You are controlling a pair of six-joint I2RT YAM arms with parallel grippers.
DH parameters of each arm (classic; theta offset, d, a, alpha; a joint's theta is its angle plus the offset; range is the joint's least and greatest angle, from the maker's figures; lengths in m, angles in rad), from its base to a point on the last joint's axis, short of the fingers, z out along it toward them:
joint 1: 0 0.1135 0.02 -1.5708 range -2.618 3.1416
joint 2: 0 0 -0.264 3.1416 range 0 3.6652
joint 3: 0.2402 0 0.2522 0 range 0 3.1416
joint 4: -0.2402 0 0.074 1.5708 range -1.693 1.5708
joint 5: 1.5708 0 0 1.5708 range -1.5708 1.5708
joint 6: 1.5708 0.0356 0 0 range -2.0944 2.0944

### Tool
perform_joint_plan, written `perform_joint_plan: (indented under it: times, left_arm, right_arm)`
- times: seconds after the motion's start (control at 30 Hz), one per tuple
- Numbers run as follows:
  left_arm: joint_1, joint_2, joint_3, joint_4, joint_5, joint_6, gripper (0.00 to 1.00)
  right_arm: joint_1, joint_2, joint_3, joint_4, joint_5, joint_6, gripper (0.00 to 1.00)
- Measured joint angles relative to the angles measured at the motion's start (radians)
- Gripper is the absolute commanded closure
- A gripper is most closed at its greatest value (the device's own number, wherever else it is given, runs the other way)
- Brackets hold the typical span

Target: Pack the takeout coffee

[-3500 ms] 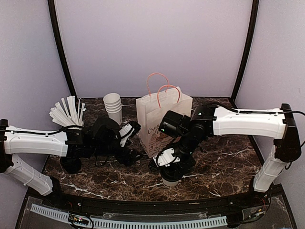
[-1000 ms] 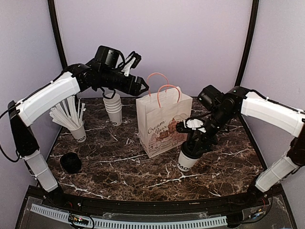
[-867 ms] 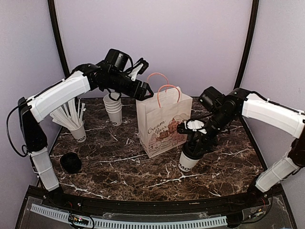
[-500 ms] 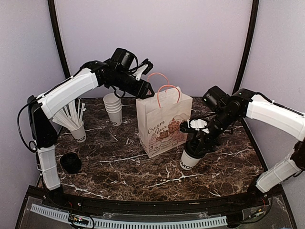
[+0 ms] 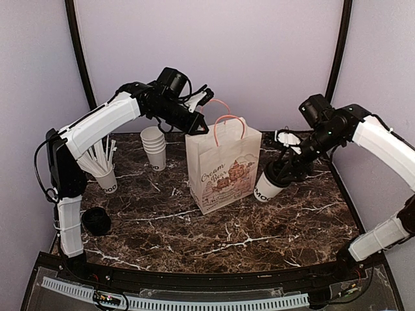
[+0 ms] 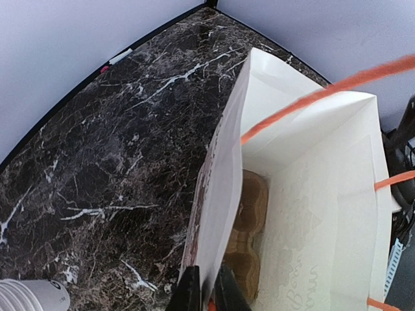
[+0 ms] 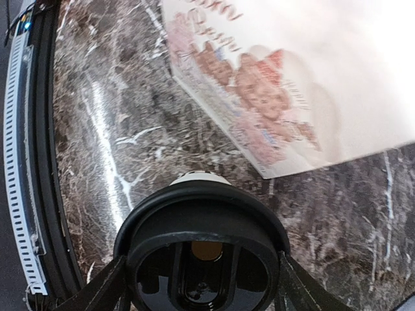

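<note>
Pinching thin rim of paper bag (image 5: 224, 172), left gripper (image 6: 206, 295); right gripper (image 5: 281, 172) clamped on round black-lidded takeout coffee (image 5: 262, 190).

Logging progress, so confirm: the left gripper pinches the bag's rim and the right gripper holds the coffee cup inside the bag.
Not inside: the top view shows the coffee cup outside the bag, beside it. The left gripper does pinch the rim; the right gripper does hold the cup.

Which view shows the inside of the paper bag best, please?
Left wrist: it looks down into the open paper bag, to its brown bottom. Top external shows only the outside; right wrist, only the printed front.
</note>
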Motion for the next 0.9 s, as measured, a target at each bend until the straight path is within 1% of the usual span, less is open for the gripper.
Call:
perform_joint_plan:
  times: [0.03, 0.17, 0.23, 0.3, 0.53, 0.6, 0.77, 0.9]
  left_arm:
    - [0.0, 0.002, 0.004, -0.004, 0.006, 0.007, 1.0]
    - [0.0, 0.003, 0.021, -0.016, 0.027, 0.029, 1.0]
    - [0.0, 0.003, 0.032, -0.021, 0.041, 0.039, 1.0]
    - [0.0, 0.003, 0.042, -0.023, 0.057, 0.045, 1.0]
    - [0.0, 0.003, 0.072, -0.024, 0.102, 0.048, 1.0]
    - [-0.003, 0.003, 0.074, -0.025, 0.102, 0.05, 1.0]
    - [-0.037, 0.003, 0.074, -0.058, 0.055, 0.074, 1.0]
    - [-0.085, 0.003, 0.074, -0.081, 0.011, 0.095, 1.0]
  right_arm:
    - [-0.029, -0.006, 0.027, -0.004, -0.005, -0.003, 0.36]
    - [-0.147, -0.039, 0.124, -0.01, -0.018, -0.018, 0.36]
    - [-0.193, -0.055, 0.166, -0.007, -0.019, -0.018, 0.36]
    - [-0.214, -0.065, 0.206, 0.0, -0.019, -0.015, 0.36]
    - [-0.215, -0.029, 0.419, 0.003, -0.051, -0.003, 0.36]
    - [-0.215, -0.018, 0.457, 0.004, -0.063, 0.002, 0.36]
    - [-0.203, 0.028, 0.549, 0.01, -0.092, 0.015, 0.36]
    - [-0.146, 0.063, 0.575, 0.019, -0.098, 0.016, 0.36]
